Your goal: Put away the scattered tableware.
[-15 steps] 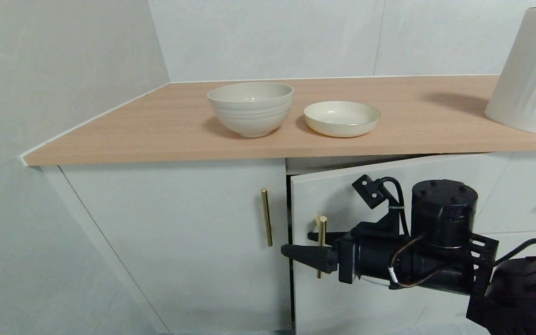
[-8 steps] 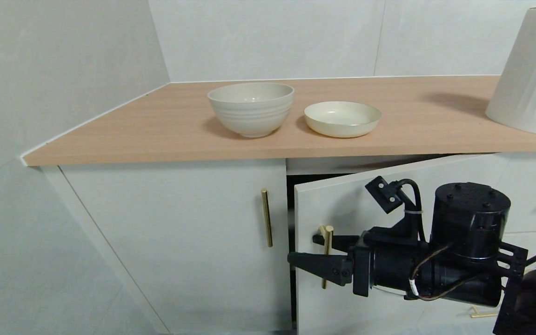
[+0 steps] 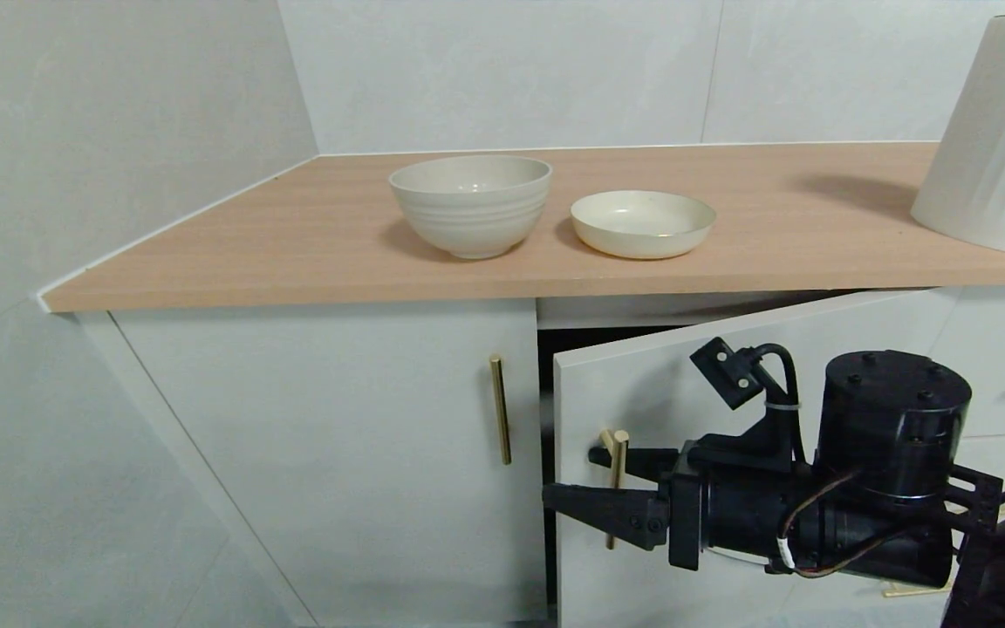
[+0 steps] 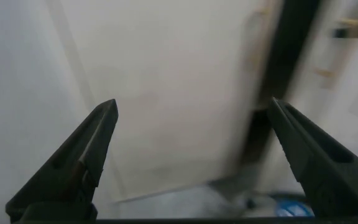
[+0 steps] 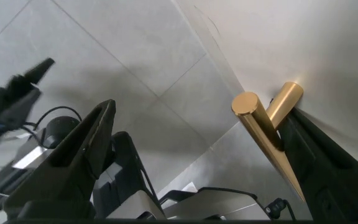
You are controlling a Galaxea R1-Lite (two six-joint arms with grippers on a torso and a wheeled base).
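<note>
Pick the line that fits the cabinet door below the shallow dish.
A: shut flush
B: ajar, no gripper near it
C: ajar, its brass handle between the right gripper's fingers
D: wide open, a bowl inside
C: the door stands ajar with a dark gap at its edge, and its brass handle lies between the fingers of the right gripper.

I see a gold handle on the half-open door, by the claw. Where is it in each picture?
Head view: the gold handle is low and right of middle, on the ajar door, between the right claw's fingers.
Left wrist view: too blurred to tell.
Right wrist view: the gold handle is close up, next to one finger.
Shared landmark: the right claw straddling the handle.
</note>
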